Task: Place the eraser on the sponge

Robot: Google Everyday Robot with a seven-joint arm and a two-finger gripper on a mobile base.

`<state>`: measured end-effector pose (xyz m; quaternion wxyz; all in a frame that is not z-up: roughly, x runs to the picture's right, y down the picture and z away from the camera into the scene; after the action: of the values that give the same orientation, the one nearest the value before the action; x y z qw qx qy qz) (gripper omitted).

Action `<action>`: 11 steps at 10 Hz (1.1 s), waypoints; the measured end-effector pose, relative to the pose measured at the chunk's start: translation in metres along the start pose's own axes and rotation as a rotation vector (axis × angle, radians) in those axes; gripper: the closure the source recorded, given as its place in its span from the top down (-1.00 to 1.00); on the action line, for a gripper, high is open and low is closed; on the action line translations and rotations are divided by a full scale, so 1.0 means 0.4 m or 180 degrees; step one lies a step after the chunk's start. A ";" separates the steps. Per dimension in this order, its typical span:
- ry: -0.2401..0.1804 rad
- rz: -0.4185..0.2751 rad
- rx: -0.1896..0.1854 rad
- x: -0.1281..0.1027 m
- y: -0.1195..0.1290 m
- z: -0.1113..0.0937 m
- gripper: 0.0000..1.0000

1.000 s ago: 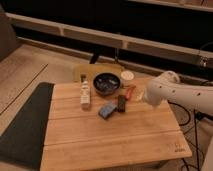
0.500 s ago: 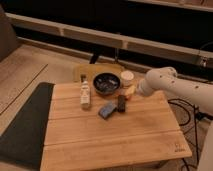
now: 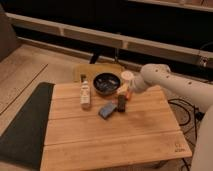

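Observation:
The eraser (image 3: pixel 121 103), a small dark block, stands on the wooden table (image 3: pixel 115 137) just right of the sponge (image 3: pixel 107 109). The sponge is a flat blue pad lying near the table's middle, and the two look close together or touching. My gripper (image 3: pixel 124 94) hangs at the end of the white arm (image 3: pixel 165 82), which reaches in from the right. It sits well above the table, near the eraser. Whether it touches the eraser cannot be made out.
A dark bowl (image 3: pixel 106 83) sits at the back of the table, with a white cup (image 3: pixel 127 76) to its right and a small orange object (image 3: pixel 129 93) by the gripper. A tall white-and-tan carton (image 3: pixel 85 95) stands left of the sponge. A dark mat (image 3: pixel 22 125) lies on the floor at the left.
The arm has swung a short way left over the table, bringing the gripper from right of the objects to near the eraser, still well above the table. The objects on the table have not moved.

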<state>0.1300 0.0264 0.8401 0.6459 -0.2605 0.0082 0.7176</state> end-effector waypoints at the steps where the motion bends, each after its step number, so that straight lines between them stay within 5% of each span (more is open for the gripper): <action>1: -0.0005 -0.0008 0.0008 0.000 0.000 -0.001 0.30; 6: -0.0189 -0.0008 0.0404 -0.035 -0.066 -0.056 0.30; 11: -0.0039 -0.0011 0.0374 -0.026 -0.023 0.023 0.30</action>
<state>0.1357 0.0216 0.8549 0.6613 -0.2178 0.0459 0.7163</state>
